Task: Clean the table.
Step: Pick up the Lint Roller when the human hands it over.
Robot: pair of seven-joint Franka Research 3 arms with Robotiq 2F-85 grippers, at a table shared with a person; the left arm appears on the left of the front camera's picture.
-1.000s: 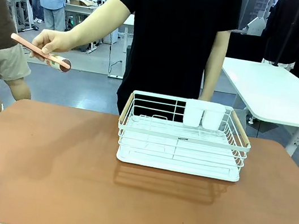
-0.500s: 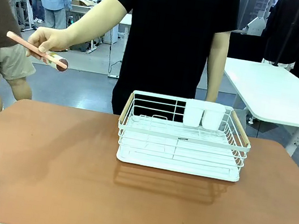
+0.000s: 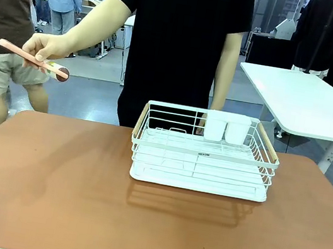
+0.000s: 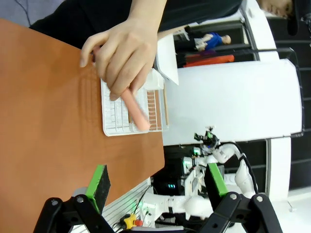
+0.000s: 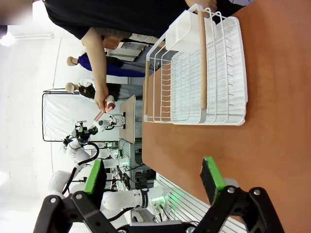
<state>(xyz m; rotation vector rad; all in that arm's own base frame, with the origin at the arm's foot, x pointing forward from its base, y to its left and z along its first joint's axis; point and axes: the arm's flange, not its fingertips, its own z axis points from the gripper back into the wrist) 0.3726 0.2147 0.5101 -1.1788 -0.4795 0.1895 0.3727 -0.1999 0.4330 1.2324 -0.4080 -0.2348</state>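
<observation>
Front view: terracotta worktop (image 3: 46, 194) across whole lower half of pic, rounded corners at far side. White wire rack (image 3: 200, 168) on it, right of centre, toward far edge, wooden handle at each end. Two white tubs (image 3: 227, 127) side by side inside rack, against its far wall, right of middle. Person (image 3: 181, 37) in black tee standing at far side, just behind rack. Person's hand (image 3: 42, 46) raised in air off to pic left, well apart from rack, pinching a pink long-handled tool (image 3: 27, 56). Tool's dark round end, w/ pale band, pointing pic right and slightly down. Can't tell whether tool over worktop or beyond its edge. White-topped table (image 3: 310, 104) w/ metal legs farther back, pic right.

Left wrist view: left jaws spread wide, nothing between. Left green pads (image 4: 99, 187) facing each other at bottom of frame. Beyond them same hand w/ pink tool, seen in front of rack and worktop.

Right wrist view: right jaws likewise spread wide, empty. Right green pads (image 5: 211, 177) rising from bottom edge. Rack on worktop ahead, tubs at its far end. Hand w/ tool small in distance, off worktop's far side.
</observation>
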